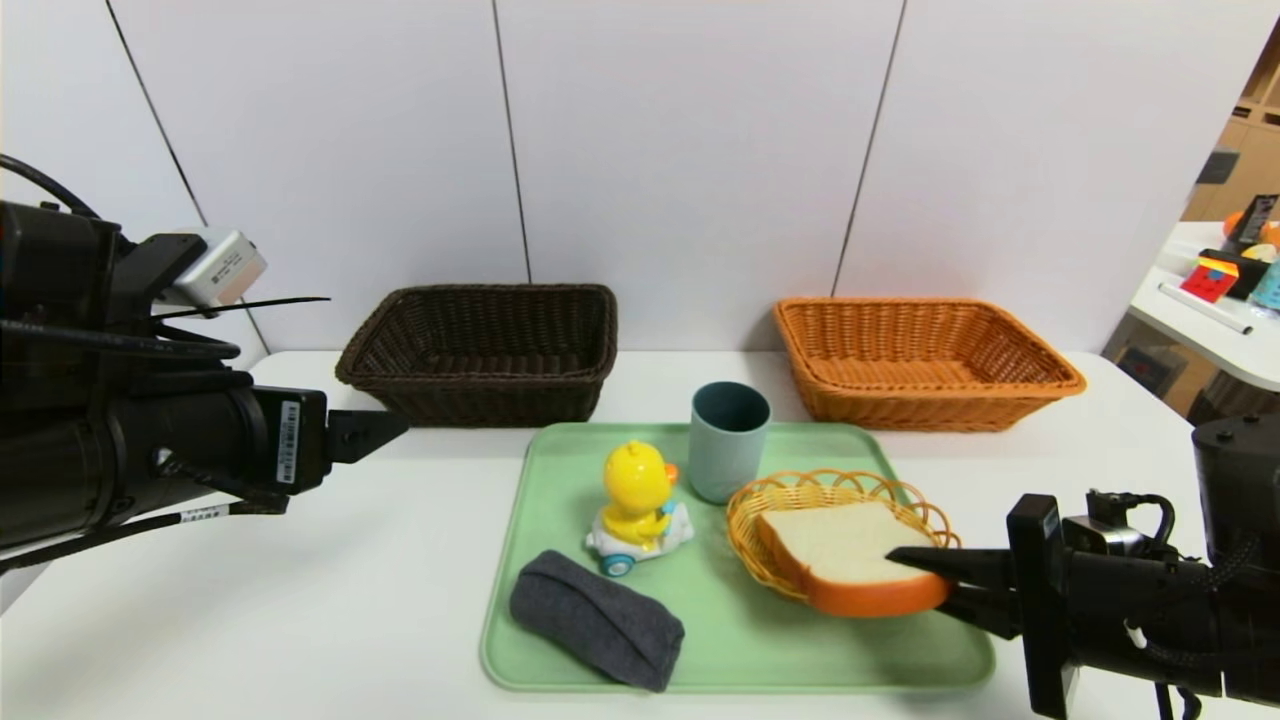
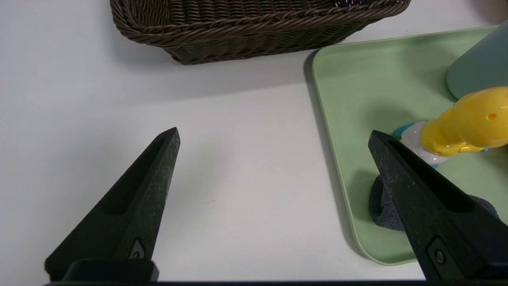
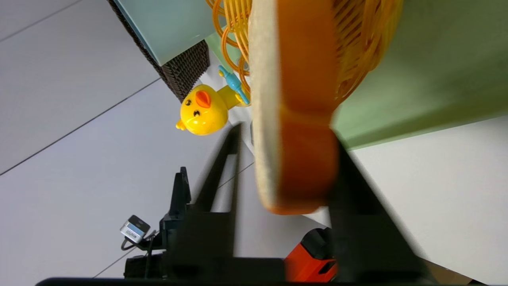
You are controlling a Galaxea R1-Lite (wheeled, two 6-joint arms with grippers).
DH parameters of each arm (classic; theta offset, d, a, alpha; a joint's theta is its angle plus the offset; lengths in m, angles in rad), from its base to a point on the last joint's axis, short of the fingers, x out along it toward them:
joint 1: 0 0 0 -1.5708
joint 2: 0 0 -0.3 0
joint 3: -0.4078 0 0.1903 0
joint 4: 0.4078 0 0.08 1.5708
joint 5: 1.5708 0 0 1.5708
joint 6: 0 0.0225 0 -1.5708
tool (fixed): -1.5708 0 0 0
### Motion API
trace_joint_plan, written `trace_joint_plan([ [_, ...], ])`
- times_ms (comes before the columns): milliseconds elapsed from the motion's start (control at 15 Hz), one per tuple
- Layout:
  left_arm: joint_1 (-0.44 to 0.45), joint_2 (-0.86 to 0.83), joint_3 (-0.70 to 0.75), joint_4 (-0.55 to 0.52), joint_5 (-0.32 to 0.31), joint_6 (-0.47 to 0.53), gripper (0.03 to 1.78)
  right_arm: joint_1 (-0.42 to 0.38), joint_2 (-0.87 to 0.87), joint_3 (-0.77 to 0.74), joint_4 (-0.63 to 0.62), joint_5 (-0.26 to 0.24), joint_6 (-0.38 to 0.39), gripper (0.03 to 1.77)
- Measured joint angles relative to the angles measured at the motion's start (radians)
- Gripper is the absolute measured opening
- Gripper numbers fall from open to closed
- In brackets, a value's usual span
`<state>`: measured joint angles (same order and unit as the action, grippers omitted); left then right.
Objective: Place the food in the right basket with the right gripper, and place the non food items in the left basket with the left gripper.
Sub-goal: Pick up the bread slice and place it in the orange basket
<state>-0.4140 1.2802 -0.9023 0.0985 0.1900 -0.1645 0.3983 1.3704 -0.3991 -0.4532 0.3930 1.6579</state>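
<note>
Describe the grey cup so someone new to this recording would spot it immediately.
Find the green tray in the middle of the white table. Near its far edge, between the yellow duck toy and the round yellow wicker bowl, stands an upright, open-topped blue-grey cup. Unlike its neighbours, it has plain, smooth walls, with no weave, face or wheels.

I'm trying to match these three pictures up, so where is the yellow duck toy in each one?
Head view: near the centre, the duck toy.
Left wrist view: at the right edge.
Right wrist view: left of centre.
Shared landmark: the green tray.
</note>
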Motion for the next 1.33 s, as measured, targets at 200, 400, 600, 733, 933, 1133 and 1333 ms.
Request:
trace_joint_plan([
  [200,0.003,0.0,0.0,-0.02,0.001,-0.005,1.69,0.0,0.0,-0.001,0.0,0.002,0.0,0.16],
  [400,0.005,0.001,0.0,-0.021,0.002,-0.012,1.69,0.0,-0.001,-0.014,0.001,0.012,-0.003,0.16],
  [600,0.005,0.002,0.001,-0.021,0.002,-0.011,1.69,-0.001,-0.03,-0.052,0.034,0.039,-0.02,0.16],
  [733,0.005,0.002,0.01,-0.021,0.003,-0.009,1.69,0.0,-0.067,-0.093,0.109,0.057,-0.048,0.16],
  [933,0.003,0.003,0.02,-0.021,0.003,-0.005,1.69,0.01,-0.143,-0.182,0.226,0.091,-0.097,0.16],
  [1133,0.003,0.003,0.021,-0.021,0.002,-0.002,1.69,0.036,-0.215,-0.321,0.356,0.092,-0.199,0.16],
  [1333,0.002,0.002,0.022,-0.021,0.002,-0.001,1.69,0.001,-0.223,-0.463,0.444,0.086,-0.331,0.16],
])
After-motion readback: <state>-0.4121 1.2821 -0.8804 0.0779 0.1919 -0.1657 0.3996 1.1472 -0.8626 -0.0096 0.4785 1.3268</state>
